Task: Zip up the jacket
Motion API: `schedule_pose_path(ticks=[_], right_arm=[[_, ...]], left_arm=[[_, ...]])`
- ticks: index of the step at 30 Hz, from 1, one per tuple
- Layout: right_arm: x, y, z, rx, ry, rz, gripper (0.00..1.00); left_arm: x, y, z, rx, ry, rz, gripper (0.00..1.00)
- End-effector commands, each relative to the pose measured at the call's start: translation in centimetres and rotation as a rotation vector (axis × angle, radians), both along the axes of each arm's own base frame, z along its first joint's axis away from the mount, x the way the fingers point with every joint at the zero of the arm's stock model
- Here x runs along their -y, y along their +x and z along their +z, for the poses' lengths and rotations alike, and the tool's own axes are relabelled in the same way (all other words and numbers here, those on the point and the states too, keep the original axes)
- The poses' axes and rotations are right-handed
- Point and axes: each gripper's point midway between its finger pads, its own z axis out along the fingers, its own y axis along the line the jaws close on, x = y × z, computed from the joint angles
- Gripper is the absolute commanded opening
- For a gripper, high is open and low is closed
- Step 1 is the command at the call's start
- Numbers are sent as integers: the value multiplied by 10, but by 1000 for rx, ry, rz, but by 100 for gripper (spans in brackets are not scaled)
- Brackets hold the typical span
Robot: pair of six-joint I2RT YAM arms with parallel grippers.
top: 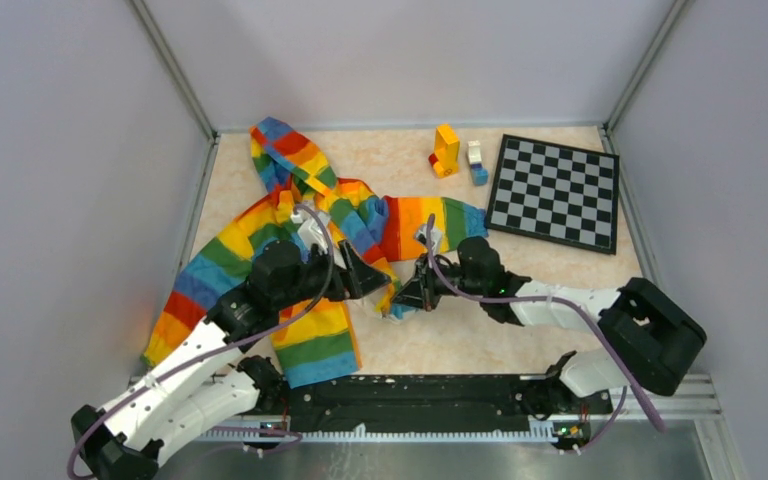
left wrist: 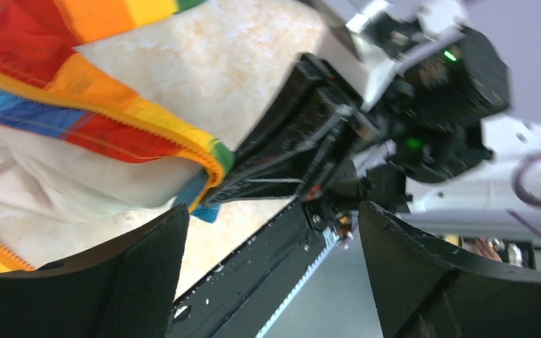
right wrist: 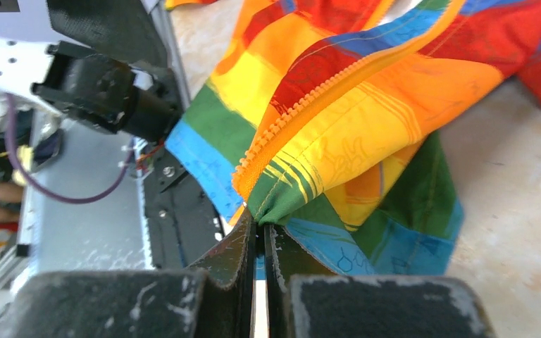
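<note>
Right pincer (right wrist: 259, 236) clamps the jacket (right wrist: 366, 120), clear in both wrist views; left pincer (left wrist: 271, 211) gapes empty.

Jacket (top: 300, 230) on the left half of the table (top: 520, 335), board (top: 554, 190) at 2 o'clock

The jacket lies spread flat: hood toward 12 o'clock, one sleeve running to 7, the other to 3. Two block stacks (top: 446, 150) stand between hood and board. At the jacket's front hem the left gripper (top: 380, 283) sits at 9 o'clock of the right gripper (top: 407, 297), which is on the hem corner.
</note>
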Motion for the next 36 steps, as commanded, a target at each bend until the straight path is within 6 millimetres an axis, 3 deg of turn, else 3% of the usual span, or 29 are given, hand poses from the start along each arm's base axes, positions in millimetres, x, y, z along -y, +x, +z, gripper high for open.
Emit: schedule_pose_path(ticks=[1,3,6,12,22,36], right_arm=[[-14,-16,30,-7,145,165,0],[-16,-17,31,-24,161,176,0],[-17,-17,29,-45,174,187,0],[-14,-17,23,-61,176,181,0],[-14,-18,27,-52,189,188,0],[-12,-24,29,-53,196,212,0]], left_arm=[[10,-31,14,51,-84,-182,87],[17,-40,12,26,-135,-241,77],[20,-37,-1,4,-120,-243,58],[22,-36,-20,-39,-56,-259,44],[17,-22,-33,-47,-12,-179,39],[21,-9,-32,-21,-8,-149,44]])
